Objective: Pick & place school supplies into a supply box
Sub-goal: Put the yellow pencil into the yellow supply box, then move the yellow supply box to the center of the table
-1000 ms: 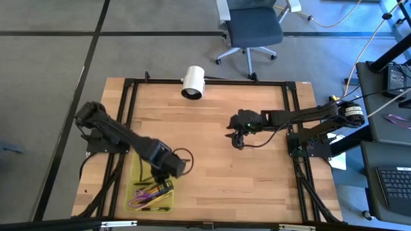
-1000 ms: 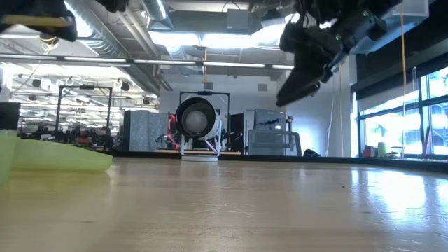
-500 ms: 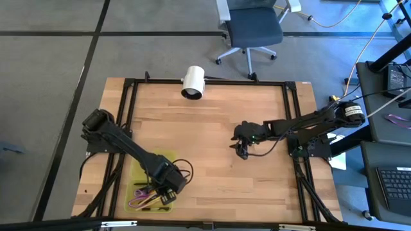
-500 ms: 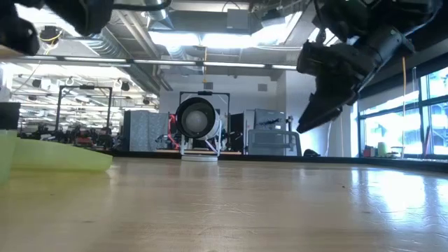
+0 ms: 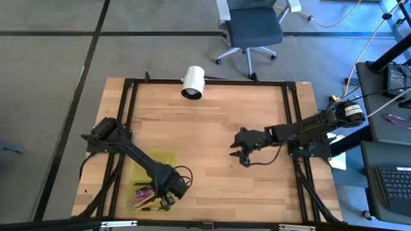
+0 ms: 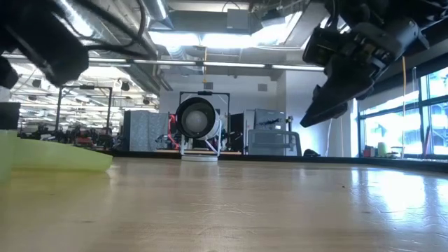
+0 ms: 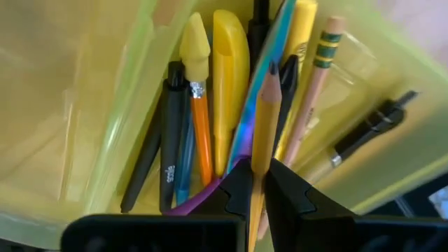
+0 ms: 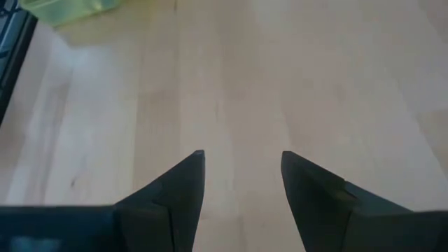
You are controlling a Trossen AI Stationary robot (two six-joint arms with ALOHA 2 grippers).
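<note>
The supply box point(image 5: 154, 168), a translucent yellow-green case, lies open at the table's near left. Several pens and pencils point(image 7: 183, 133) and purple-handled scissors point(image 5: 138, 201) lie in it. My left gripper point(image 5: 166, 197) hangs right over the box's near half, shut on a yellow pencil point(image 7: 262, 119). My right gripper point(image 5: 243, 156) stands open above the bare table right of the middle, nothing between its fingers point(image 8: 183, 183). The low view shows the box's edge point(image 6: 56, 157) at the left. My left gripper pinches the yellow pencil's shaft point(image 7: 256, 183) between its two fingers, which come steeply from above. The pencil runs on along the fingers, its sharpened tip point(image 7: 270, 70) pointing away over the pens in the box. Whether it touches them, I cannot tell.
A white cylinder point(image 5: 192, 81) lies at the table's far edge, near the middle. A black frame point(image 5: 292, 115) borders the tabletop. Bare wood point(image 5: 212, 128) spreads between the two arms. An office chair point(image 5: 253, 29) stands beyond the far edge.
My left gripper, shut on the pencil, has sunk and gone toward the table's near edge, over the box's near half. My right gripper has drifted toward the near edge and somewhat down, staying open.
</note>
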